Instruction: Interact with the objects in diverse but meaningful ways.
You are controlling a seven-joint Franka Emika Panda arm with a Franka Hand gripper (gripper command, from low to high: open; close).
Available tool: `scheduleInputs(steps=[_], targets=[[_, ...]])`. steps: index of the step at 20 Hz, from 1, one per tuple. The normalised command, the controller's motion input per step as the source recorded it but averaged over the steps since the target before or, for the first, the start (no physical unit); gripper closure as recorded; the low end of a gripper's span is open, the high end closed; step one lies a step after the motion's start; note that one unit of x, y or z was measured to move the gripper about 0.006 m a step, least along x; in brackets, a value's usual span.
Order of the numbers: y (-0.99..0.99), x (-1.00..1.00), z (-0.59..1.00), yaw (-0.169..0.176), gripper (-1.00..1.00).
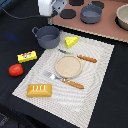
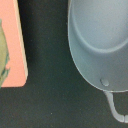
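Objects lie spread over a black table [image 1: 107, 100] in the exterior view, most of them on one pale striped placemat [image 1: 95, 65]. At the mat's middle sits one round beige plate [image 1: 68, 66]. One fork [image 1: 64, 80] with an orange handle lies on the near side of the plate, and one knife [image 1: 80, 56] with a matching handle on its far side. One orange-brown bread loaf [image 1: 39, 90] rests on the mat's near left corner, and one yellow cheese wedge [image 1: 72, 41] near its far edge. One blue-grey two-handled pot [image 1: 47, 36] stands at the mat's far left corner, upright and empty. Off the mat, on the exterior view's left, one yellow red-marked packet [image 1: 27, 56] lies on the black cloth, with one red tomato [image 1: 16, 70] just nearer than it. Far behind, a pinkish-brown board [image 1: 107, 27] carries a second dark grey pot [image 1: 91, 14], and part of a beige bowl [image 1: 123, 17] shows at the right edge. The white gripper [image 1: 56, 7] hangs above the far left of the scene, over the pot; its fingers are too blurred and cropped to tell whether they are wide or narrow, though nothing appears to be held.

The wrist view looks straight down on the pot's grey rim [image 2: 100, 45] with one wire handle [image 2: 116, 107], black cloth beside it, and a pink edge of the board [image 2: 15, 45]. No fingers show there.
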Motion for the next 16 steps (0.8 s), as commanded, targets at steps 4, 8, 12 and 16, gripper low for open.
scheduleInputs(steps=[4, 8, 12, 16], targets=[[-0.5, -0.16, 0.0, 0.048, -1.0], [-0.61, -0.14, 0.0, 0.051, -1.0], [-0.66, -0.11, -0.01, 0.063, -1.0], [-0.62, -0.09, -0.03, 0.07, -1.0]])
